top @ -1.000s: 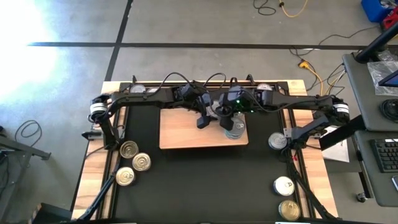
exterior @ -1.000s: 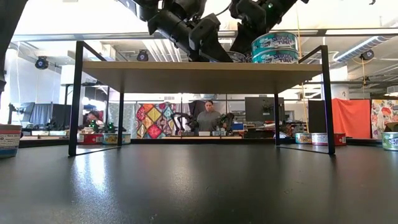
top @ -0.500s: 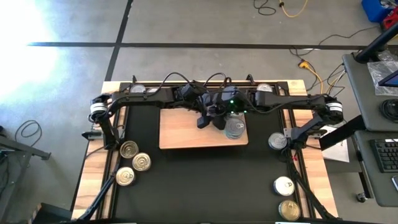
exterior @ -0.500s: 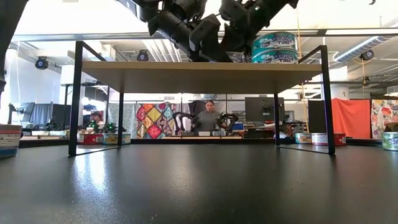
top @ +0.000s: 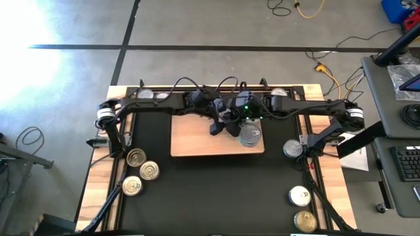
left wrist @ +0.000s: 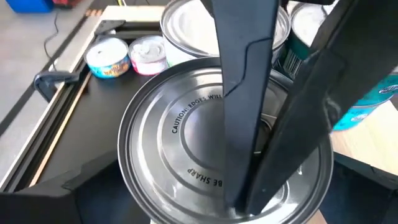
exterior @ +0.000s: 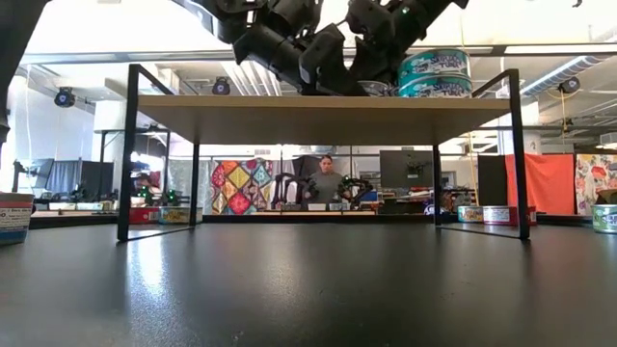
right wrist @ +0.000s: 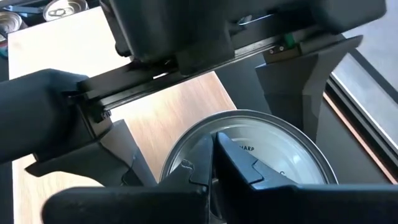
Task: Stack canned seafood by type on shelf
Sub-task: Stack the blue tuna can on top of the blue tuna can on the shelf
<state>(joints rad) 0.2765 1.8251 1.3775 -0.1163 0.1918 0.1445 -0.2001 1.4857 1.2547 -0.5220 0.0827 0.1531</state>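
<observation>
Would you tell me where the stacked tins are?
In the high view, the stacked tins stand on the shelf's right end, below both grippers.

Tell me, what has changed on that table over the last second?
The right gripper, shut, slid from above the stacked tins toward the left gripper, and now sits over a silver tin. The shelf also shifted slightly toward the right arm's side. The left gripper stayed open in place, and the loose tins on the mat did not move.

Shelf (top: pixel 197 141) centre of mat (top: pixel 210 190), both arms meeting above it, tin stack (top: pixel 250 136) at shelf's right end, three gold tins (top: pixel 141 170) left, three tins (top: pixel 298 190) right
</observation>
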